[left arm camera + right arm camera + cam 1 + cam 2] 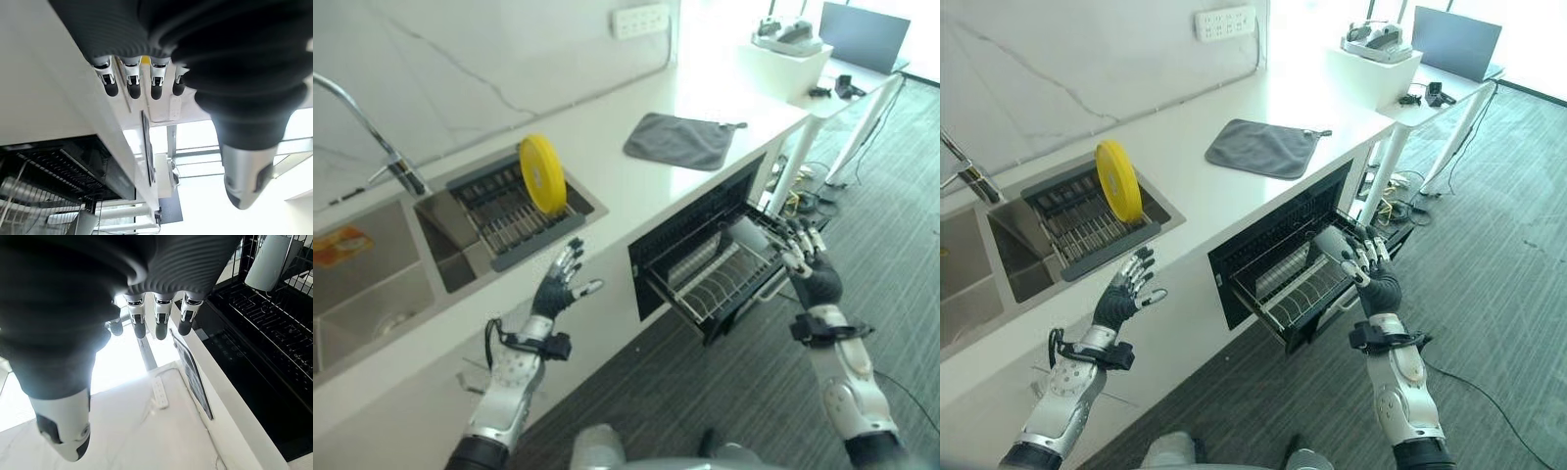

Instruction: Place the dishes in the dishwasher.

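A yellow plate (541, 173) stands on edge in the dark drying rack (505, 227) set in the sink. Below the counter, the dishwasher (685, 230) is open with its wire rack (710, 284) pulled out. A pale dish (1332, 243) leans in the rack's far corner and shows as a white shape (271, 262) in the right wrist view. My left hand (560, 286) is open in the air before the counter's front edge, a little short of the drying rack. At the wire rack's outer corner my right hand (806, 258) is open beside the pale dish, holding nothing.
A grey cloth (680, 139) lies on the counter above the dishwasher. A tap (374, 135) rises at the sink's left, with an orange item (340, 245) in the left basin. A white side table (822, 83) with gear stands at the far right.
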Controlling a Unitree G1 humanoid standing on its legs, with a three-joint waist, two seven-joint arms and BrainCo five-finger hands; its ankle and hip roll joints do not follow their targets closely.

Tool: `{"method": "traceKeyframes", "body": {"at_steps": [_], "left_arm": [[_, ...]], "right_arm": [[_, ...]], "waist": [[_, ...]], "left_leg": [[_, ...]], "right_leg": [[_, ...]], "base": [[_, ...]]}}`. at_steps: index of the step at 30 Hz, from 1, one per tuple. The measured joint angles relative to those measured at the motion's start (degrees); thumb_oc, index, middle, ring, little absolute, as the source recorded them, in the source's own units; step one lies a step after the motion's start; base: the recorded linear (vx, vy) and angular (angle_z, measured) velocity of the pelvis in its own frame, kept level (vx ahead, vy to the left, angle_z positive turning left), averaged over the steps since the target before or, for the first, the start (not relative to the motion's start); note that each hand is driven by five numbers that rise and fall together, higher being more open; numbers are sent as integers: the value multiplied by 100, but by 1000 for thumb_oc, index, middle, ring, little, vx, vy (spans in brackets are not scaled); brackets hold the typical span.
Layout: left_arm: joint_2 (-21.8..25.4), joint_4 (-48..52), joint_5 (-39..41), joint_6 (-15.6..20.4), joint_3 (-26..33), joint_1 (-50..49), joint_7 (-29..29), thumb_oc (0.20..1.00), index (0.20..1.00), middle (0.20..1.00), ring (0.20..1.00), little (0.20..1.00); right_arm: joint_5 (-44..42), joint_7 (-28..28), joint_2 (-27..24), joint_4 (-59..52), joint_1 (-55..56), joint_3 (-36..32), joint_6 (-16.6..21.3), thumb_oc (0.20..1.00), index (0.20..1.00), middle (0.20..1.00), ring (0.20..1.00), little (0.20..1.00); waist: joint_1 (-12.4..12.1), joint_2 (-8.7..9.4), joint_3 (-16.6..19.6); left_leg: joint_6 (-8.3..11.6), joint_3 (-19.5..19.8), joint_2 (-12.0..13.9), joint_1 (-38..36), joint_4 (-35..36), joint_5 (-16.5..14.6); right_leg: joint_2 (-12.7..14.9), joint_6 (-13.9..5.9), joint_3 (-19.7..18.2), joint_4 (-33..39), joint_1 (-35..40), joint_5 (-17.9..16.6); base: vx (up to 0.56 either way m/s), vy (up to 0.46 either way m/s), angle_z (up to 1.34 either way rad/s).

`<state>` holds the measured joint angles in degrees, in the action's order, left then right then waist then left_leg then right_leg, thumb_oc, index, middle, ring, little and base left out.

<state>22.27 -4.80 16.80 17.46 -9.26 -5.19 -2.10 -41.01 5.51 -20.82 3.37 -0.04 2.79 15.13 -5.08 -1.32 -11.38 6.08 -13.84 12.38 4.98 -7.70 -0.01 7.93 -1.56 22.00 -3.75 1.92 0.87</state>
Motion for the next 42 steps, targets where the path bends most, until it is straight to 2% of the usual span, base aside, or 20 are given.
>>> {"method": "traceKeyframes", "body": {"at_steps": [2, 3, 5, 6, 7, 9, 11, 12, 13, 15, 18, 26, 31, 33, 35, 42], "left_arm": [[18, -35, 1, 6, 0, 39, -3, 1000, 1000, 1000, 1000, 1000], [22, -47, 1, 6, 0, 95, -4, 1000, 1000, 1000, 1000, 1000], [30, -43, 0, 16, 13, 210, 1, 1000, 1000, 1000, 1000, 1000], [23, -35, -1, 16, 13, 239, 3, 1000, 1000, 1000, 1000, 1000], [28, -33, -1, 13, 16, 260, 8, 1000, 1000, 1000, 1000, 1000], [139, -15, 0, 0, 20, 230, 41, 1000, 1000, 1000, 1000, 1000], [201, -11, 0, -7, 30, 227, 70, 1000, 1000, 1000, 1000, 1000], [294, 150, 1, -13, 50, 123, 72, 1000, 1000, 1000, 1000, 1000], [313, 208, 0, -15, 81, 56, 48, 1000, 1000, 1000, 1000, 1000], [299, 215, 0, -31, 82, -31, -14, 1000, 1000, 1000, 1000, 1000], [296, 250, -20, -25, 80, -147, -61, 1000, 1000, 1000, 1000, 1000], [312, 568, -344, 13, 145, -138, -134, 1000, 1000, 1000, 1000, 1000], [342, 905, -345, 69, 509, -129, -223, 1000, 1000, 1000, 1000, 1000], [357, 933, -341, 70, 529, -92, -360, 1000, 1000, 1000, 1000, 1000], [416, 1058, -334, 70, 529, -99, -631, 1000, 1000, 1000, 1000, 1000], [610, 1261, -183, 70, 541, -93, -1163, 1000, 1000, 1000, 1000, 1000]], "right_arm": [[18, -8, 38, 50, 59, 104, -13, 1000, 1000, 1000, 1000, 1000], [92, 6, 39, 14, 160, 145, -25, 1000, 1000, 1000, 1000, 1000], [163, 37, 25, -6, 214, 149, -48, 1000, 1000, 1000, 1000, 1000], [164, 68, 24, -20, 252, 122, -58, 1000, 1000, 1000, 1000, 1000], [164, 97, 27, -25, 327, 137, -98, 1000, 1000, 1000, 1000, 1000], [195, 222, 47, -35, 370, 245, -127, 1000, 1000, 1000, 1000, 1000], [230, 257, 87, -59, 365, 304, -134, 1000, 1000, 1000, 1000, 1000], [339, 265, 231, -203, 281, 371, -139, 1000, 1000, 1000, 1000, 1000], [392, 245, 254, -205, 198, 392, -140, 1000, 1000, 1000, 1000, 1000], [403, 218, 248, -206, 51, 410, -139, 1000, 1000, 1000, 1000, 1000], [502, 150, 227, -210, -143, 467, -124, 1000, 1000, 1000, 1000, 1000], [669, -224, 172, -452, -592, 541, 190, 1000, 1000, 1000, 1000, 1000], [878, -345, 113, -583, -808, 564, 212, 1000, 1000, 1000, 1000, 1000], [883, -394, 81, -587, -1147, 568, 189, 1000, 1000, 1000, 1000, 1000], [827, -448, 85, -438, -1885, 584, -76, 1000, 1000, 1000, 1000, 1000], [821, -680, 15, -160, -2169, 550, -348, 1000, 1000, 1000, 1000, 1000]], "waist": [[36, -52, -3], [75, -36, 7], [90, -60, 29], [140, -169, 64], [151, -105, 63], [41, 35, 90], [12, 98, 108], [-130, 138, 117], [-264, 138, 118], [-383, 135, 118], [-532, 127, 118], [-698, 111, 117], [-988, 78, 115], [-1143, 69, 121], [-1354, 123, 114], [-1578, 310, 95]], "left_leg": [[30, -321, 82, -20, 335, 25], [-17, -412, 14, -28, 378, 65], [-53, -411, -65, -156, 346, 96], [-121, -430, -82, -265, 486, 185], [-250, -434, -208, -322, 599, 357], [-411, -456, -457, -418, 702, 527], [-435, -466, -589, -479, 785, 511], [-525, -418, -796, -550, 889, 631], [-526, -393, -827, -556, 934, 631], [-517, -264, -838, -572, 966, 641], [-491, -176, -819, -599, 988, 643], [-380, 116, -763, -605, 1154, 727], [-364, 279, -773, -581, 1170, 738], [-354, 403, -823, -593, 1172, 740], [-372, 602, -879, -578, 1142, 778], [-368, 865, -962, -480, 1134, 782]], "right_leg": [[39, -26, 153, 8, 101, 8], [131, -76, 202, 9, 133, 28], [256, -227, 198, -22, 128, 3], [261, -327, 205, -32, 154, -33], [367, -423, 192, -42, 172, -34], [568, -579, 73, -12, 208, -81], [660, -594, 68, 23, 254, -84], [761, -702, 89, 174, 363, -203], [761, -768, 92, 216, 410, -246], [708, -852, 182, 406, 570, -294], [608, -855, 252, 550, 719, -292], [488, -822, 537, 612, 883, -228], [471, -830, 709, 617, 961, -184], [451, -838, 873, 721, 1121, -180], [434, -867, 919, 780, 1236, -150], [445, -836, 992, 793, 1311, -69]], "base": [[61, 223, 11], [82, 226, 7], [79, 156, -6], [64, 106, 1], [69, 99, 5], [55, 58, -8], [-17, 61, 15], [-40, 44, 30], [14, 27, 35], [-6, 10, 24], [-12, -4, 14], [3, -16, 17], [28, -14, 17], [131, -35, 34], [90, -20, 45], [59, -10, 22]]}}
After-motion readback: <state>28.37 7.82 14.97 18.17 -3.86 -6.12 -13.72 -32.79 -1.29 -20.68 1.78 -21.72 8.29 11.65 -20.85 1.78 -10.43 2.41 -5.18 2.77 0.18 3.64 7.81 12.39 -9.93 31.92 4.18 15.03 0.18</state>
